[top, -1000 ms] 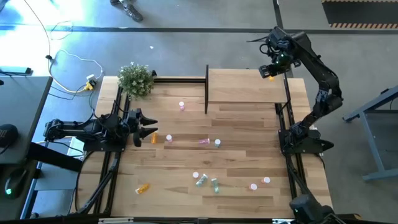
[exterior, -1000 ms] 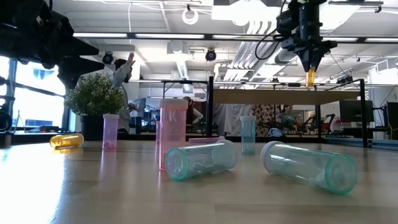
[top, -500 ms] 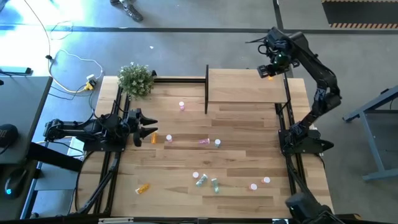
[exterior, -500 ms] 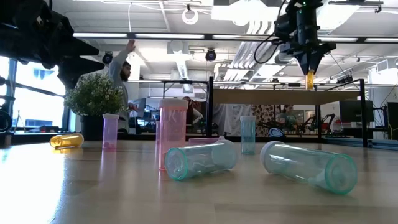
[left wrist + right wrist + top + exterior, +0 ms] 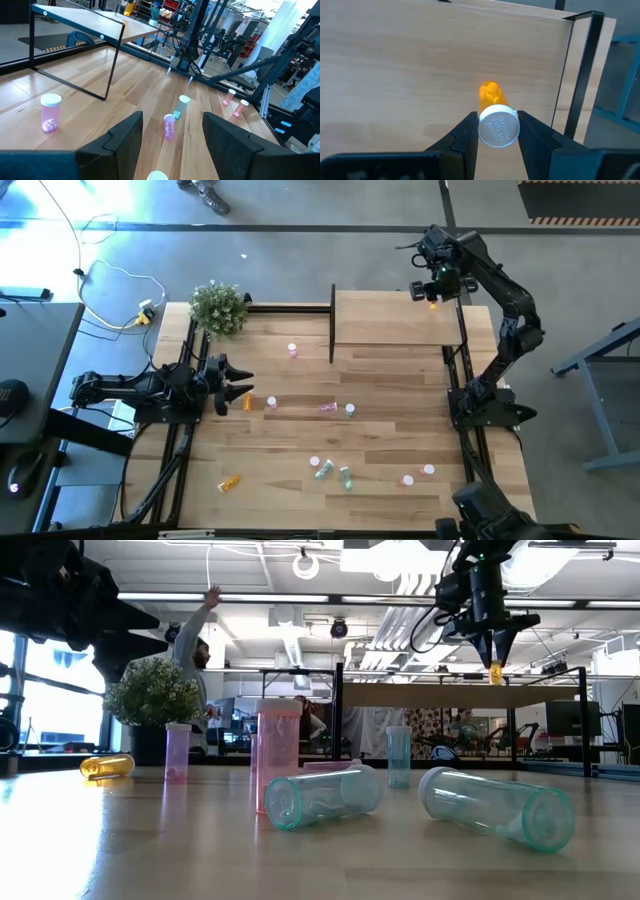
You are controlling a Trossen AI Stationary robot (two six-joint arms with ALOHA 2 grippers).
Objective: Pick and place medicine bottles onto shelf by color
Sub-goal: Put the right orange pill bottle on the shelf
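Observation:
My right gripper hangs over the far right corner of the light-wood shelf, shut on a small orange bottle with a white cap. In the low view the bottle's lower end shows just above the shelf board. My left gripper waits open at the table's left side, level, holding nothing. Several other bottles, pink, green and orange, stand or lie on the tabletop, such as a pink one and a green one. My right gripper pinches the orange bottle at its white-capped upper end between its two fingers. The fingers come from above and point down. The bottle hangs upright below them, cap up, its orange body clear of the shelf.
A leafy potted plant stands at the table's far left corner. An open black frame stands at the shelf's left end, and a black frame runs along its right edge. An orange bottle lies close to my left gripper.
My right gripper has sunk a little toward the shelf with the orange bottle and has rolled about its downward-pointing line. The bottle stays upright in the hold.

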